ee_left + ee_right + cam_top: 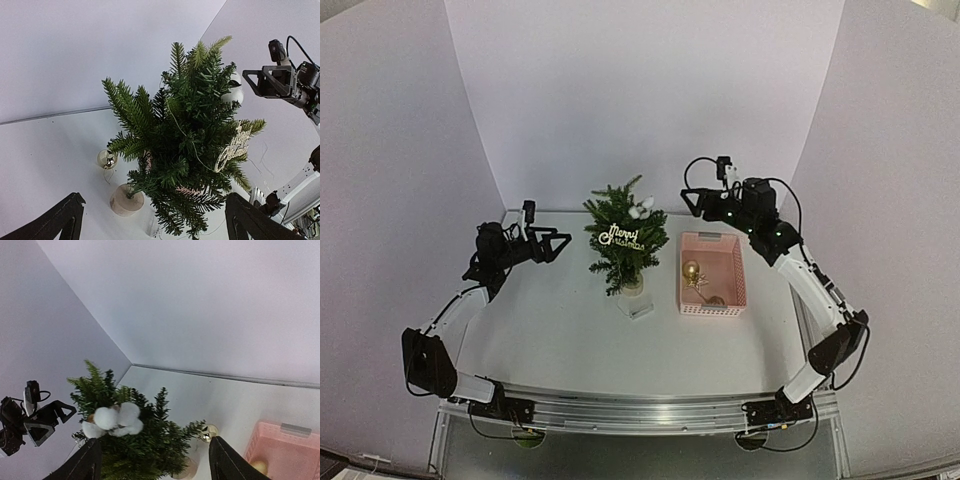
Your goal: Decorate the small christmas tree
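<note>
Standing upright at mid-desk btw the two arms, the small christmas tree (pixel 625 240) sits just left of the pink basket (pixel 741 276), close but not touching. Already on it: a white "Merry Christmas" sign (pixel 622 238) across the front and a cotton-ball sprig (pixel 642 208) near the top. A gold bauble (pixel 106 159) shows low at its far side; can't tell if it's hung or lying on the desk (pixel 550 320). More gold ornaments (pixel 691 270) lie in the basket.

Left fingers (pixel 65 220) are spread wide w/ nothing in them, aimed at the tree from the left w/ a clear gap. Right fingers (pixel 87 465) are also apart and empty, up by the tree's upper right near the cotton sprig, not touching as far as I can see.

Handling, my guess: the tree is light and top-heavy on its small pale round base (pixel 126 200), so a sideways push on the upper branches prob tips or slides it. Needles look soft and springy and the branches give, so they're a poor place to grip. If it needs steadying, take the stem low, just above the base, w/ one arm. Ornaments should go on outer branch tips w/ a light touch, no dragging. Baubles look smooth and round, likely slippery and maybe fragile, so pinch the cap or loop, not the ball.
</note>
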Controlling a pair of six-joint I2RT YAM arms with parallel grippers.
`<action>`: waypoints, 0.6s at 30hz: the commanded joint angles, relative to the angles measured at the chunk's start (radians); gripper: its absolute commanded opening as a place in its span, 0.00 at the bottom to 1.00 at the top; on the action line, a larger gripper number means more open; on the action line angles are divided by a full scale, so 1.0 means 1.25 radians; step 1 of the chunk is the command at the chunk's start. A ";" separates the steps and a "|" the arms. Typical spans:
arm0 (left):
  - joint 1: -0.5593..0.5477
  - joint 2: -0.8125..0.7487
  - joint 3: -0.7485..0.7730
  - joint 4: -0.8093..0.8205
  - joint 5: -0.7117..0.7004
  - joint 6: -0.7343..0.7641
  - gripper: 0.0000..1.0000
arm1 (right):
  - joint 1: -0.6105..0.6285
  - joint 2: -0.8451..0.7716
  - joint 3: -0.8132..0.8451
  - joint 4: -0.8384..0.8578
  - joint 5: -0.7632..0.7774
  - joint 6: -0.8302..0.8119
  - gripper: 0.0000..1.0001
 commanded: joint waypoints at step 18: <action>0.004 0.015 -0.004 0.013 -0.029 -0.022 0.99 | -0.064 0.214 -0.147 -0.366 0.041 0.138 0.34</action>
